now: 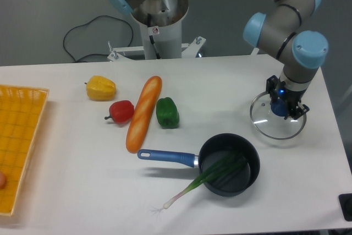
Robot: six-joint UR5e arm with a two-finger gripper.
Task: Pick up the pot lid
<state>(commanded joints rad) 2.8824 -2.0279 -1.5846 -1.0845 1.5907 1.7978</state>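
Grey floor lies behind the white table (66, 191) that carries everything. My arm (286, 20) reaches down over its right side. A yellow basket (22, 136) sits at the left edge. A dark pot (234, 189) with a blue handle stands near the front, a spring onion (203, 179) lying half in it. A baguette (144, 114) lies mid-table between a red pepper (122, 111) and a green pepper (167, 113), with a yellow pepper (100, 88) further left. The glass pot lid (264, 125) is on the right, beyond the pot. My tool (281, 107) is down over the lid's centre; I cannot tell whether it grips.
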